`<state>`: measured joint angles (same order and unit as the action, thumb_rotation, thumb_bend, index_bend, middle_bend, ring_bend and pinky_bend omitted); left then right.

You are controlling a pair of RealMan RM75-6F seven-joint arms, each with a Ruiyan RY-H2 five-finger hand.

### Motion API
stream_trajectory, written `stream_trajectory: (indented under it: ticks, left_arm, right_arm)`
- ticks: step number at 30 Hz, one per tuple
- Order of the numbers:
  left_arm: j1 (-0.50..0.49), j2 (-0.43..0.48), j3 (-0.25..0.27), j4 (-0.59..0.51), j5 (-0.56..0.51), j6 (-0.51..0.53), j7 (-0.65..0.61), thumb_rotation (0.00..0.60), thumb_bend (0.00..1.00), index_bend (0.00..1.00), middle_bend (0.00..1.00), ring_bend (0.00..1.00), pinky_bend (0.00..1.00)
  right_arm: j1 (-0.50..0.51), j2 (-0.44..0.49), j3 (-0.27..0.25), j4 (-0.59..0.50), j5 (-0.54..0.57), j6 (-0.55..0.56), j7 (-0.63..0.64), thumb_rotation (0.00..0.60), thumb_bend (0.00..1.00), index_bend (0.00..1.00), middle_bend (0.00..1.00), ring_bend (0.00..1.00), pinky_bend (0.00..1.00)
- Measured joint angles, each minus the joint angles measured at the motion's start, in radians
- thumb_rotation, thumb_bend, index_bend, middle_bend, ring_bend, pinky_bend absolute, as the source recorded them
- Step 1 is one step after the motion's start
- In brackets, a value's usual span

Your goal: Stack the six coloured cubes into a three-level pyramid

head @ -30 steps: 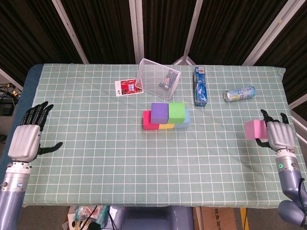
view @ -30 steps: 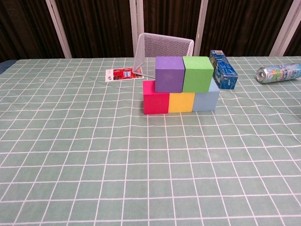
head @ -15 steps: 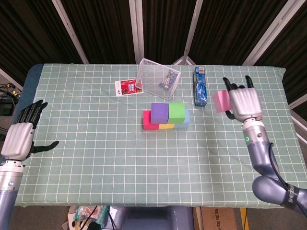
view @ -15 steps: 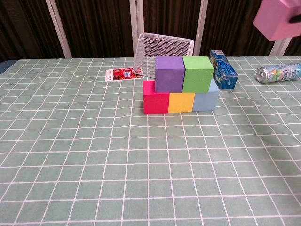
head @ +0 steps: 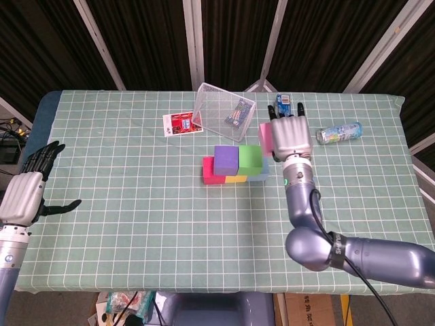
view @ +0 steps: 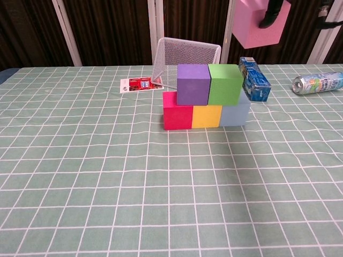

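Nearest, the left hand [head: 22, 197] hangs off the table's [head: 136, 224] left edge, fingers apart and holding nothing. Six cubes show in all. Three sit in a row on the cloth, touching: red cube [view: 177, 110], yellow cube [view: 207, 115] and blue cube [view: 235, 113], the row running left to right. Two rest on top, side by side: purple cube [view: 193, 84] and green cube [view: 225, 84], both square to the row below. The sixth, the pink cube [view: 258, 24], is in the air above and to the right of the green one, tilted, with the right hand [head: 291, 136] clamped on it. Beyond the stack lies one wire basket [view: 185, 60] tipped on its side, one card [view: 136, 84] to its left, one blue box [view: 253, 78] pointing away from the robot, and one can [view: 318, 82] lying crosswise, far right.
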<state>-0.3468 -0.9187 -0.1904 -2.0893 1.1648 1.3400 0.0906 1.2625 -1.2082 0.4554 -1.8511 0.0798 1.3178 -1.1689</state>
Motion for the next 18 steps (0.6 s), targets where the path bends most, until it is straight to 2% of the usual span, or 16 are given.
stream_trajectory:
  ticks: [4, 13, 18]
  left_arm:
    - [-0.001, 0.007, -0.005, 0.004, -0.007, -0.011, -0.019, 0.6, 0.12, 0.0, 0.0, 0.0, 0.05]
    - [-0.002, 0.017, -0.014, 0.011, -0.02, -0.039, -0.054, 0.6, 0.12, 0.0, 0.0, 0.0, 0.05]
    - [-0.002, 0.02, -0.018, 0.015, -0.025, -0.046, -0.065, 0.6, 0.12, 0.0, 0.0, 0.0, 0.05]
  right_arm:
    - [0.071, -0.094, 0.044, 0.064, 0.089, 0.071, -0.025, 0.6, 0.36, 0.05, 0.49, 0.35, 0.0]
    - [0.113, -0.193, 0.142, 0.177, 0.183, 0.131, 0.014, 0.6, 0.36, 0.05, 0.49, 0.35, 0.0]
    - [0.115, -0.218, 0.156, 0.198, 0.197, 0.142, 0.02, 0.6, 0.36, 0.05, 0.49, 0.35, 0.0]
